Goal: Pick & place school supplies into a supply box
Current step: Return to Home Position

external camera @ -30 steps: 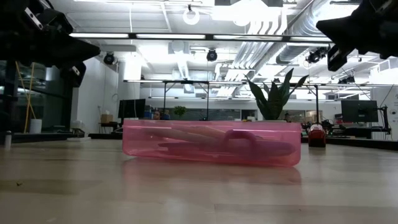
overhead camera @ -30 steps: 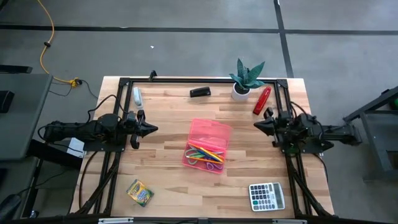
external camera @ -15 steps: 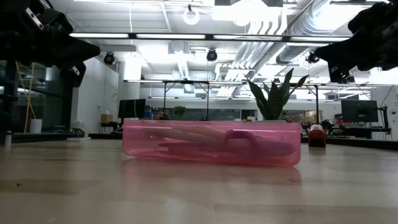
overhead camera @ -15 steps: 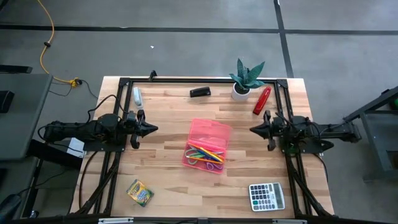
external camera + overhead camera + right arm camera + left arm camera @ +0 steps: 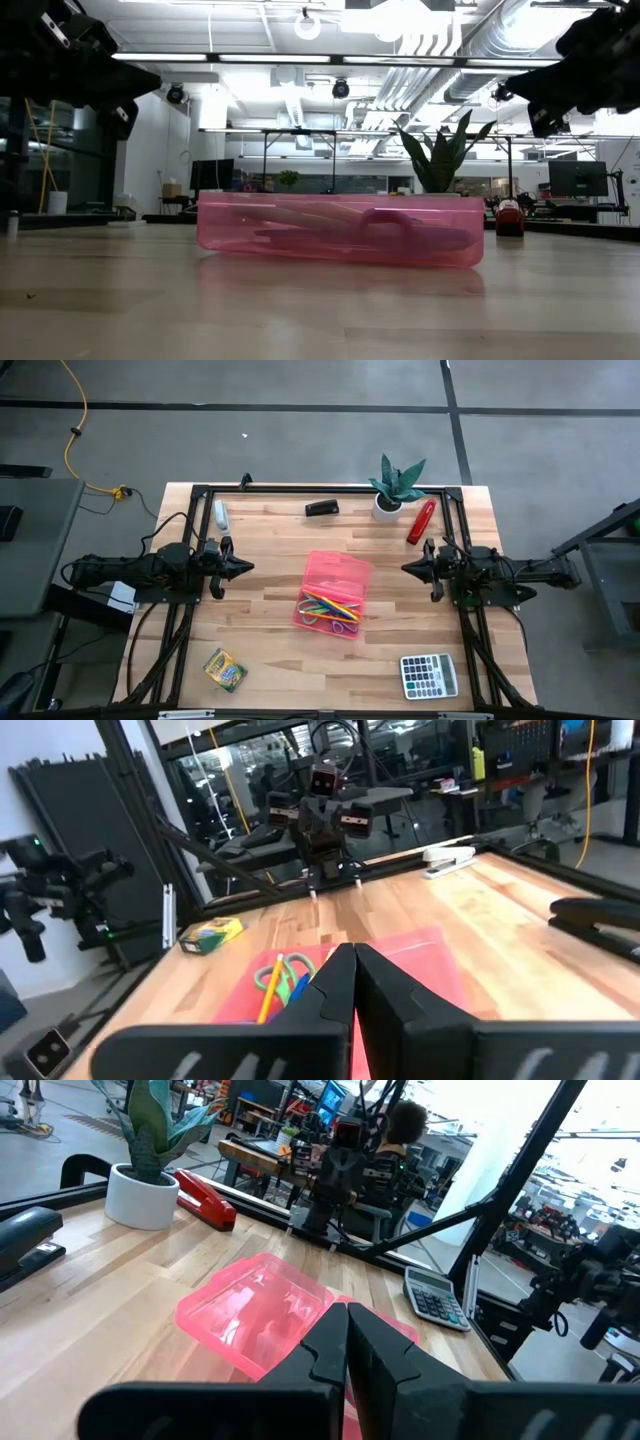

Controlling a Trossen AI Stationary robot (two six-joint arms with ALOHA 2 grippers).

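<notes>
Centrally, the translucent pink supply box holds bright supplies; left end effector and right end effector are closed.

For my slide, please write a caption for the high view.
Left gripper and right gripper, both shut, flank the pink box holding the supplies.

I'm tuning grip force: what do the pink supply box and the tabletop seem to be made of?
Supply box: probably thin plastic, glossy and translucent, since the supplies show through its wall in the low view. Tabletop: apparently wood, matte finish, with visible plank strips and grain.
</notes>
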